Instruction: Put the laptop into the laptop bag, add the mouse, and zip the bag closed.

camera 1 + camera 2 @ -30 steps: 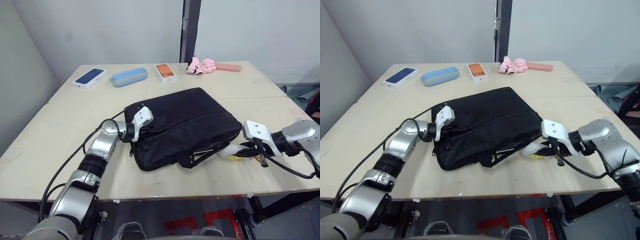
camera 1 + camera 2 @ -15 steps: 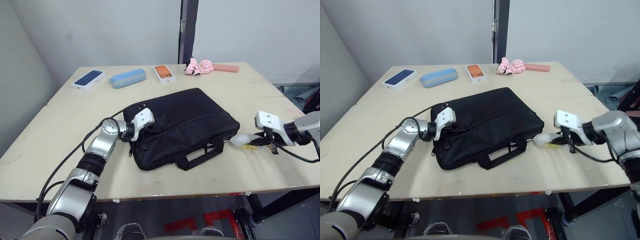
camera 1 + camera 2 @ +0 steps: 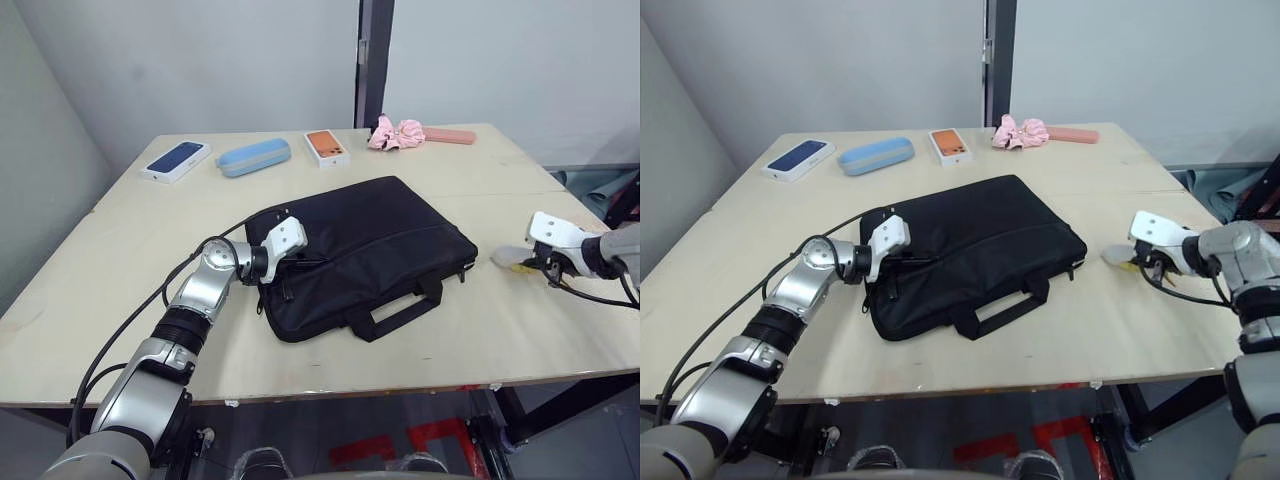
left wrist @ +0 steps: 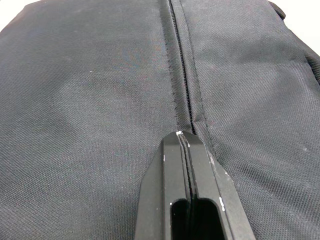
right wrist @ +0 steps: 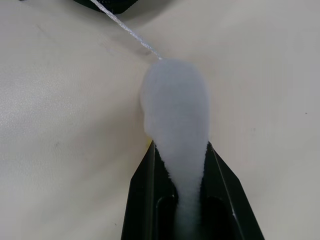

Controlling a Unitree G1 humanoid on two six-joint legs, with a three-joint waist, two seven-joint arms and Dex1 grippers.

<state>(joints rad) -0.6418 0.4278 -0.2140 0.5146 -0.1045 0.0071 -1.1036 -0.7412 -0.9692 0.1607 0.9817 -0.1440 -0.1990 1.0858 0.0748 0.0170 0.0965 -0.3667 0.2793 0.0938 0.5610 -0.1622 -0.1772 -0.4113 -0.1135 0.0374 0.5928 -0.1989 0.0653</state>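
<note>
The laptop bag [image 3: 365,255] fills mid-bench [image 3: 120,290]. Bare bench lies open on both its sides and in front. Along the far edge stand two boxes [image 3: 178,158], a blue case [image 3: 254,157] and pink items [image 3: 400,131].

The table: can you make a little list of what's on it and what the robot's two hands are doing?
laptop bag: black laptop bag lying flat mid-table, handle toward the robot
left gripper: left gripper shut, fingers together, tip on the bag's zipper seam
right gripper: right gripper shut on a white fluffy lump, a thin string running from it toward the bag
far edge of table: blue phone box, light blue case, orange phone box, pink cloth, pink bar
table: pale wooden table
</note>
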